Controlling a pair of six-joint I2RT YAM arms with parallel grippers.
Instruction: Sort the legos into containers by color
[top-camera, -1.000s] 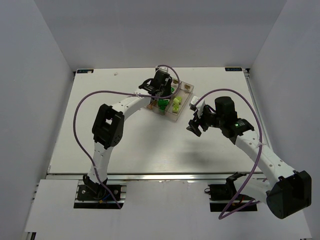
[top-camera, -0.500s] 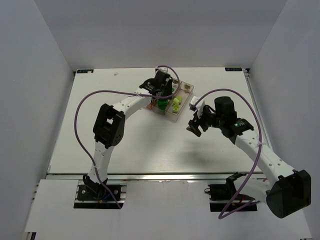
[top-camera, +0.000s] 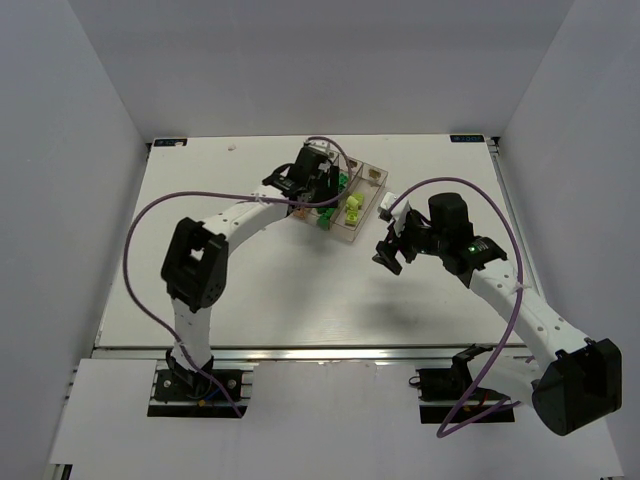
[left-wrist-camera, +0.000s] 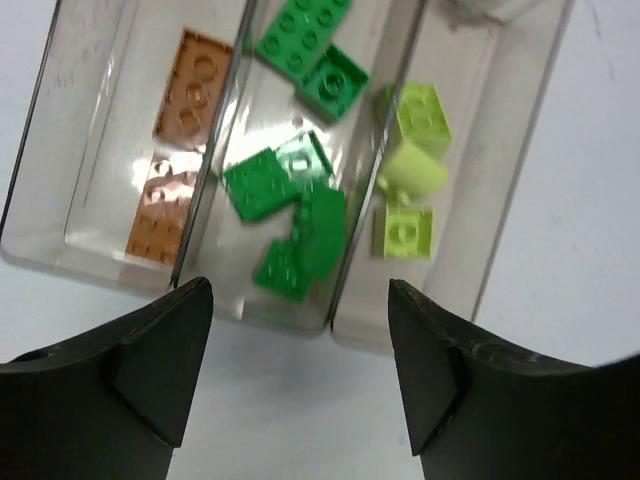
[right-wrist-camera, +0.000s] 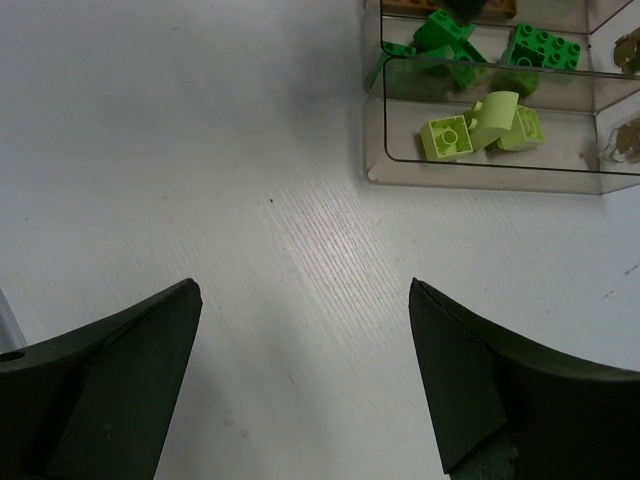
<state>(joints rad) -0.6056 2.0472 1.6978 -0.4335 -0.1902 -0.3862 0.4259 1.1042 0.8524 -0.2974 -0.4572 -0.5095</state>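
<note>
- White bench (top-camera: 250, 300) carries the containers (left-wrist-camera: 85, 215), a clear three-bin tray, toward its far middle.
- Its legos (left-wrist-camera: 330, 85) lie sorted: orange-brown bricks (left-wrist-camera: 190, 95) in one end bin, bright green bricks (left-wrist-camera: 275, 185) in the middle one, yellow-green bricks (left-wrist-camera: 415, 115) in the third.
- Left tool (left-wrist-camera: 298, 300) hovers over the tray, spread wide and empty; its arm's elbow has swung leftward since a second ago.
- Right tool (right-wrist-camera: 300, 300), wide open and empty, hangs beside the tray, unmoved.

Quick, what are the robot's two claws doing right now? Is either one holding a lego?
Left gripper: open, holding nothing.
Right gripper: open, holding nothing.
</note>
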